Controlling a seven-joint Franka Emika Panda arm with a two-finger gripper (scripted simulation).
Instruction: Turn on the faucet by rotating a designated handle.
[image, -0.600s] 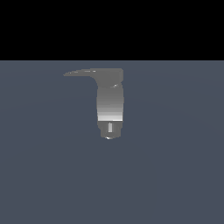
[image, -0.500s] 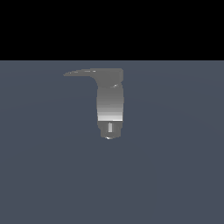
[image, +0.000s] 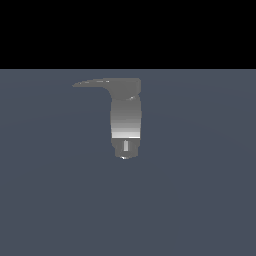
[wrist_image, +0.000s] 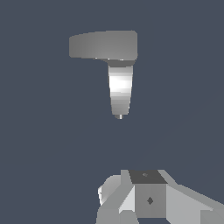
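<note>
- Tool absent from the exterior view: neither the arm nor its grasping end shows there, so that view says nothing about how wide it stands.
- Exterior view: the faucet (image: 125, 122) stands alone near the middle of the grey surface (image: 200, 200), well apart from its near edge. Its handle (image: 95, 83) juts from the top cap toward the exterior view's left, tapering to a point, with nothing touching it.
- Wrist view: only part of the tool (wrist_image: 131, 201) shows at the frame's border, as pale blocky shapes. I cannot tell whether it is open or closed, and nothing appears to be gripped.
- Wrist view: the faucet (wrist_image: 120, 87) and its handle (wrist_image: 98, 44) lie well apart from the tool, with bare surface (wrist_image: 43, 153) between them.
- Progress, as a judgement: nothing of the turn looks started. The approach, contact with the handle and the rotation all remain.
</note>
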